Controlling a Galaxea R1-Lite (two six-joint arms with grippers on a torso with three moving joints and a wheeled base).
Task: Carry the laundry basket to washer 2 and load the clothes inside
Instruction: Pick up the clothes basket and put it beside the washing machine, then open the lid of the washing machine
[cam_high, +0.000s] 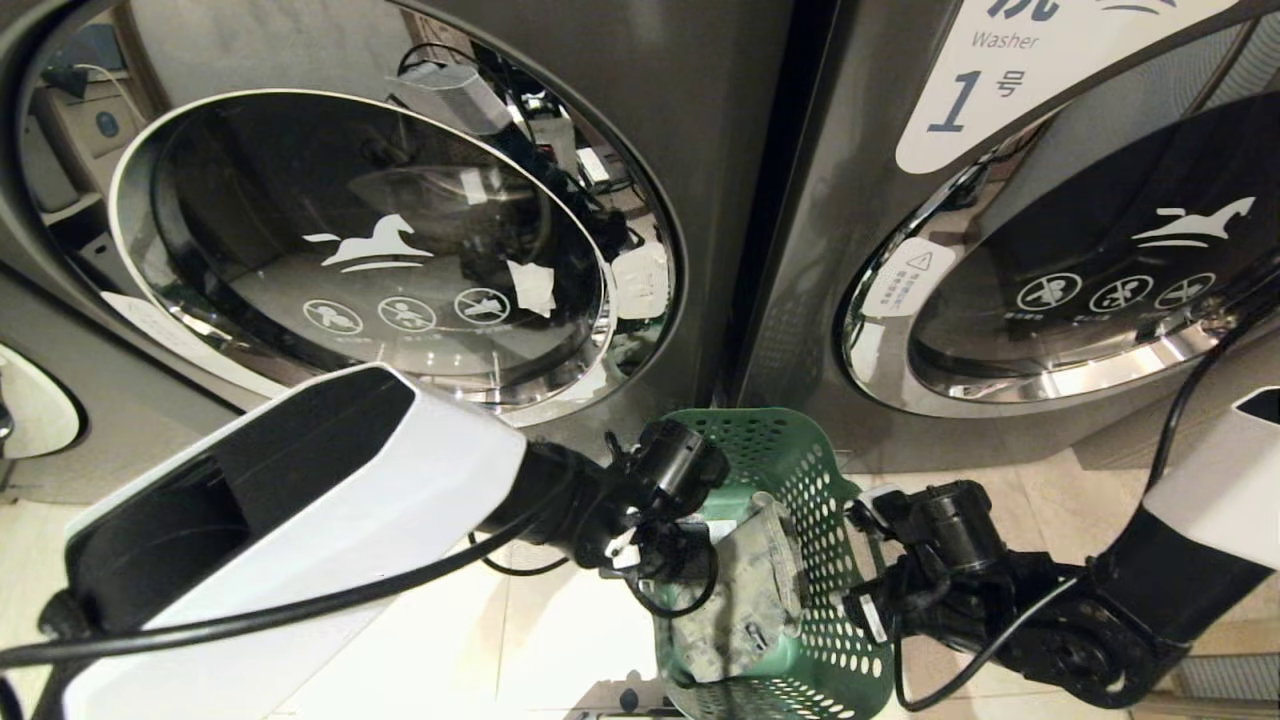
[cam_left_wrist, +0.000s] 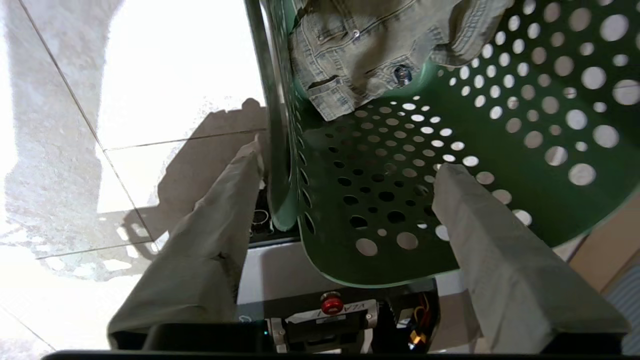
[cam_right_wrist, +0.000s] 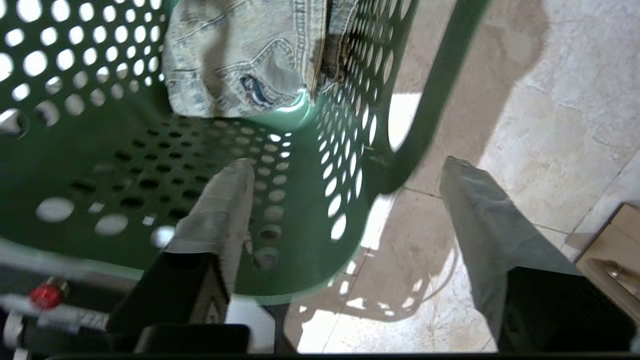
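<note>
- Evidently the basket is set on the floor in front of the washers, below the gap between the left-hand door and the door marked 1.
- The left tool is seen spread, one finger outside the basket's wall and one inside, neither pressed against it.
- The right tool is likewise spread across the opposite wall, one finger inside and one outside, nothing pinched.
- The step in hand is judged to be the letting go of the basket, with loading to be begun next.
- Both tools are best lifted straight up off the rim, so that the wall is not dragged and the basket is not tipped.
- The left-hand door is shut; it is judged that it must be opened before any garment is carried over.
- No number is visible on the left-hand washer, so it is only presumed to be washer 2.
- The basket stands upright, its mouth pointing up toward the head camera; its long axis is seen running from the washers back toward the robot.
- The jeans are lying crumpled inside the basket, toward its left wall, partly against the perforated side.
- A grasp from above on a raised fold is judged safest, away from the holes in the wall, where a finger could be caught.
</note>
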